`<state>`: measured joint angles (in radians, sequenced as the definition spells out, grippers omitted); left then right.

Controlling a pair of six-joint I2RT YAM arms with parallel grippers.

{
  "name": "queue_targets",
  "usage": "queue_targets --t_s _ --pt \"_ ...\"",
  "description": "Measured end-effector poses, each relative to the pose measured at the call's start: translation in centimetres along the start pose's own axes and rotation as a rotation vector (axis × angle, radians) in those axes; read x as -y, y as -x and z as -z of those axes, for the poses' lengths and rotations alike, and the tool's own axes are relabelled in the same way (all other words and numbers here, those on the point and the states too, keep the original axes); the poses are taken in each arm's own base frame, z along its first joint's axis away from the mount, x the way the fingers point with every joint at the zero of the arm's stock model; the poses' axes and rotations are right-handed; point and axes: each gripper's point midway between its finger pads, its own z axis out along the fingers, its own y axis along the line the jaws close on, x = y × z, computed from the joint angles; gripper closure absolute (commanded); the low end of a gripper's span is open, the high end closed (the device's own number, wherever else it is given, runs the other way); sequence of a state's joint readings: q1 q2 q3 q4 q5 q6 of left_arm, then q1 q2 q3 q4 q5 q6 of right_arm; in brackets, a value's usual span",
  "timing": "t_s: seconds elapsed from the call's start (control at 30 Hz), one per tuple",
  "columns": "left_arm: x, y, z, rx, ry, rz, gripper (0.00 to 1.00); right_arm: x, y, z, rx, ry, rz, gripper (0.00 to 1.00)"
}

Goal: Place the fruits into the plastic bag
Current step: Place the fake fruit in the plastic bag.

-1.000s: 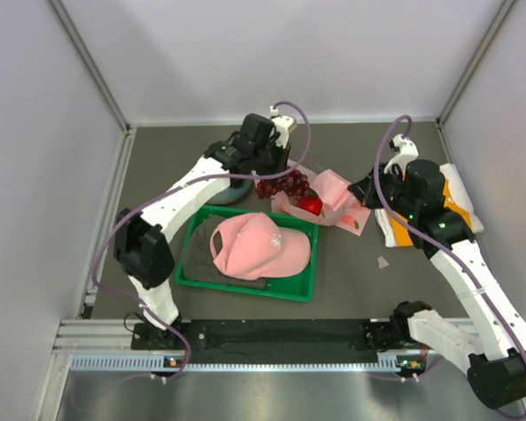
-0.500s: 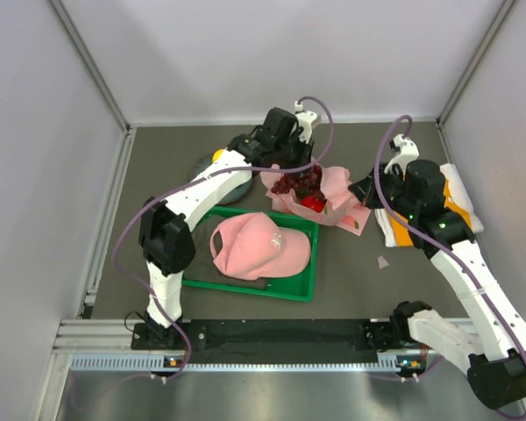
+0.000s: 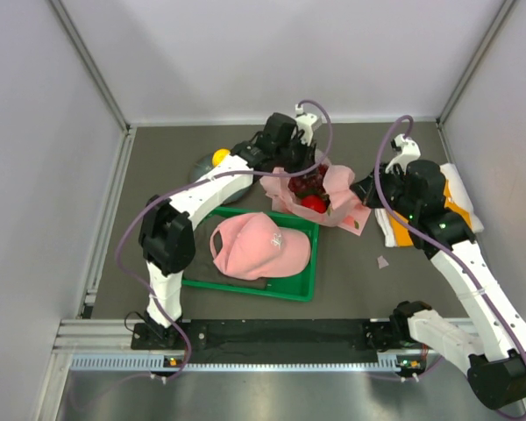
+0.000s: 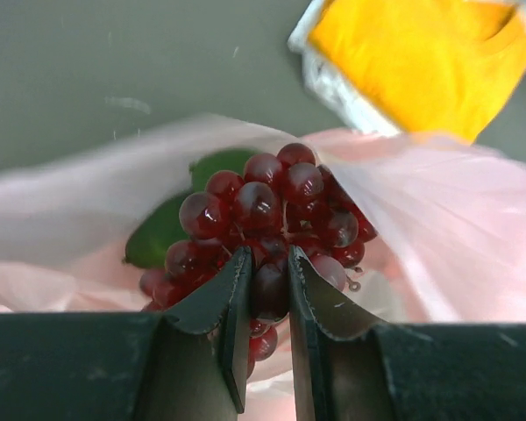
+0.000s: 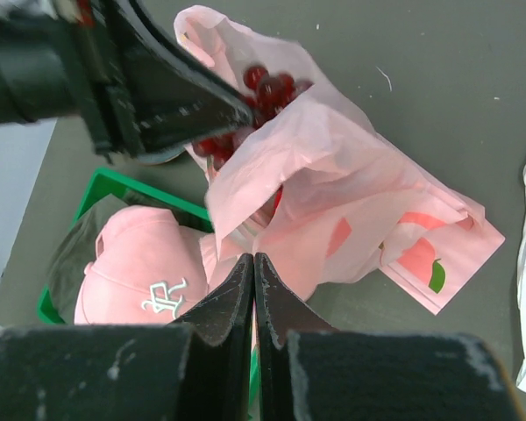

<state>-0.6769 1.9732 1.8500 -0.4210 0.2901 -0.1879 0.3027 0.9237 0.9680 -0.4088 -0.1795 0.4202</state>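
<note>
Grapes (image 4: 263, 197) in left gripper (image 4: 268, 256) have reached the plastic bag (image 4: 438, 219).

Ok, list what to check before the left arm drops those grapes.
1. Hold on the grapes by the left tool: ok.
2. Bunch positioned over the plastic bag opening: ok.
3. Bag mouth open, red fruit visible inside: ok.
4. The right tool is shut at the bag's edge; whether it actually pinches the film: cannot tell.
5. All fruit bagged: not ok, the yellow citrus lies outside, beside the left arm.
</note>
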Motion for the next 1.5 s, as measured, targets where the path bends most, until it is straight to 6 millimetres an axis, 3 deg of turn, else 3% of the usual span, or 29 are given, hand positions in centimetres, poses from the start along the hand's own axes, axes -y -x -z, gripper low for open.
queue_targets --t_s 0.23,0.27,0.37,0.43,0.53,0.77,0.97,1.27,1.37,1.5 --pt "-2.9 -7.4 -2.8 -0.149 0.073 0.064 1.0 0.2 -0.3 -0.2 -0.006 -0.004 -0.001 1.0" --pt "-3.1 -7.8 -3.0 -0.156 0.078 0.067 0.95 0.2 -0.4 -0.2 -0.008 -0.005 -0.002 1.0" --pt "-3.9 -8.3 -3.5 -0.16 0.106 0.074 0.76 0.3 -0.5 -0.2 -0.01 -0.006 -0.002 1.0" --pt "-4.2 -8.3 -3.5 -0.155 0.121 0.073 0.54 0.3 -0.5 -0.2 -0.01 -0.006 -0.002 1.0" --pt "-4.5 -7.9 -3.6 -0.138 0.138 0.072 0.39 0.3 -0.5 -0.2 -0.011 -0.006 -0.002 1.0" --pt "-5.0 -7.2 -3.2 -0.11 0.181 0.073 0.21 0.3 -0.5 -0.2 -0.011 -0.007 -0.002 1.0" --pt "-4.6 -5.4 -0.8 -0.055 0.201 0.052 0.14 0.3 -0.5 -0.2 -0.011 -0.008 -0.002 1.0" --pt "-4.4 -2.5 6.1 0.09 0.254 0.034 0.11 0.3 -0.5 -0.2 -0.011 -0.008 -0.002 1.0" --pt "-6.0 -1.6 8.2 0.141 0.31 0.059 0.11 0.3 -0.5 -0.2 -0.011 -0.008 -0.002 1.0" --pt "-11.2 -1.7 10.8 0.213 0.457 0.188 0.1 0.3 -0.5 -0.2 -0.011 -0.007 -0.002 1.0"
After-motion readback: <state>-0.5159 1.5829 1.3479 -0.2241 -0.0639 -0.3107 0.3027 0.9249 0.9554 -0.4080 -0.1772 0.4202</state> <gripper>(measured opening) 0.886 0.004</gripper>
